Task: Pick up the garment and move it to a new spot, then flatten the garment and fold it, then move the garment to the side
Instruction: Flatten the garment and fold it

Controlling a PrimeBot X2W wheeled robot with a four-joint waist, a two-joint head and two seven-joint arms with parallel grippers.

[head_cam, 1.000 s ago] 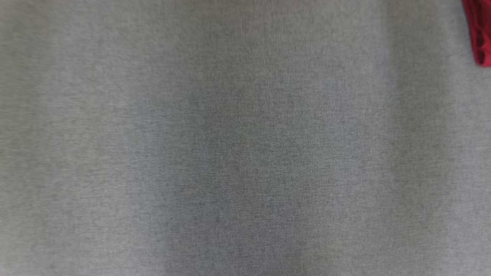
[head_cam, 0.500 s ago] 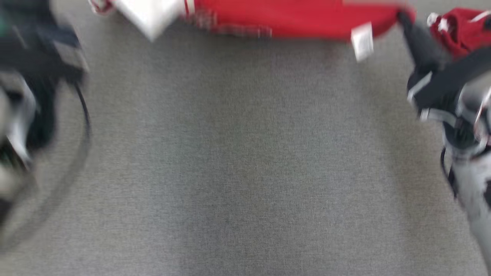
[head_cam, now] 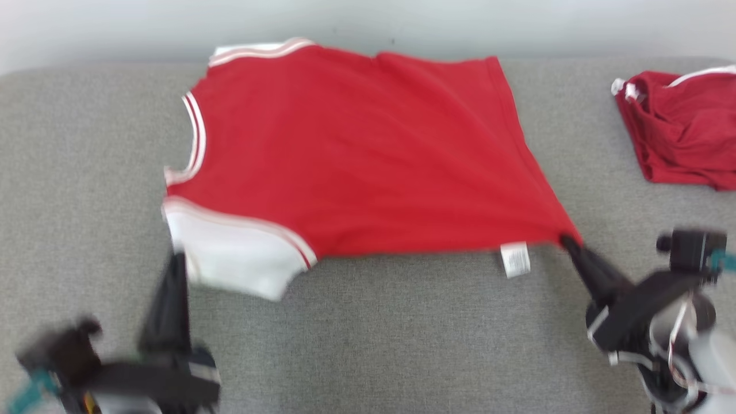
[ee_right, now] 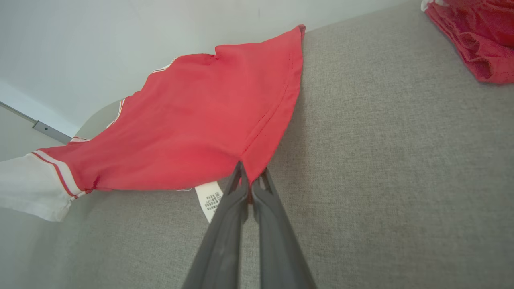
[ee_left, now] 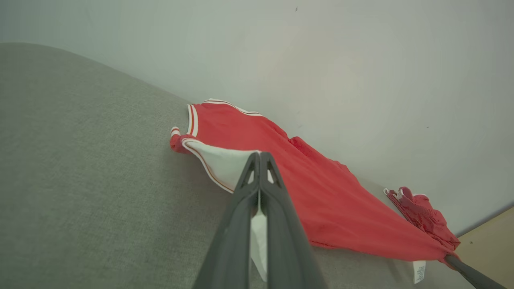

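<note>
The garment is a red shirt with white, red-striped sleeves, spread across the grey surface and stretched between my two grippers. At the lower left my left gripper is shut on its white sleeve; white cloth sits pinched between the fingers in the left wrist view. My right gripper is shut on the red hem corner at the lower right, next to a white care label. The right wrist view has the hem corner clamped at the fingertips, the garment fanning away beyond.
A second red garment lies crumpled at the far right of the grey upholstered surface. A pale wall rises along the surface's far edge. Bare grey fabric stretches in front of the shirt.
The head camera has swung upward, so the picture went from bare grey fabric to the whole shirt and both grippers. Both grippers were on the shirt half a second ago as well.
</note>
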